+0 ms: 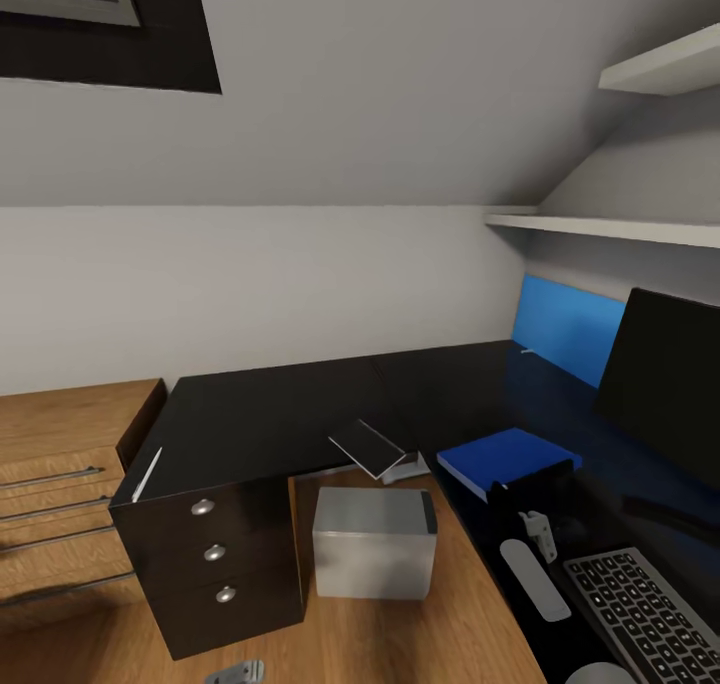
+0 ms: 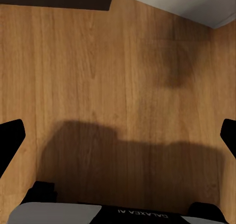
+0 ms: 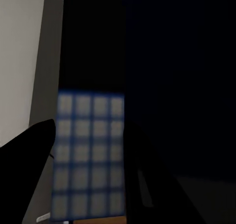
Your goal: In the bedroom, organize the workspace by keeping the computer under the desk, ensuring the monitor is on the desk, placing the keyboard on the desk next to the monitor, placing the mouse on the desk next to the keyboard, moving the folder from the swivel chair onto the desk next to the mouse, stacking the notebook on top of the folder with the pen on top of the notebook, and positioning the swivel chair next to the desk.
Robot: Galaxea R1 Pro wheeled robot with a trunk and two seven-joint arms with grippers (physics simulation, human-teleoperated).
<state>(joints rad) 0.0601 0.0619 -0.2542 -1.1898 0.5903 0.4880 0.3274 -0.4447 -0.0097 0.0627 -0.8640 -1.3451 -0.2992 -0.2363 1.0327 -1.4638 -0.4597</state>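
Note:
The black L-shaped desk [image 1: 270,414] fills the middle of the head view. On its right wing lie the blue folder [image 1: 508,457], the monitor [image 1: 665,384] and the keyboard [image 1: 640,614]. The notebook [image 1: 368,448] sits tilted at the desk's inner corner edge, white pages showing. Just below it the grey computer [image 1: 375,542] stands on the floor. A thin white pen [image 1: 147,474] lies along the desk's left edge. My right gripper [image 1: 530,504] [image 3: 91,130] hovers at the folder's near edge, its fingers apart and dark. Over bare wooden floor my left gripper [image 2: 118,135] is open.
A wooden dresser [image 1: 60,484] with bar handles stands against the desk's left side. The drawer unit [image 1: 215,554] with round silver knobs is beside the computer. A blue wall panel [image 1: 565,324] and white shelves [image 1: 610,226] line the right wall under a sloped ceiling.

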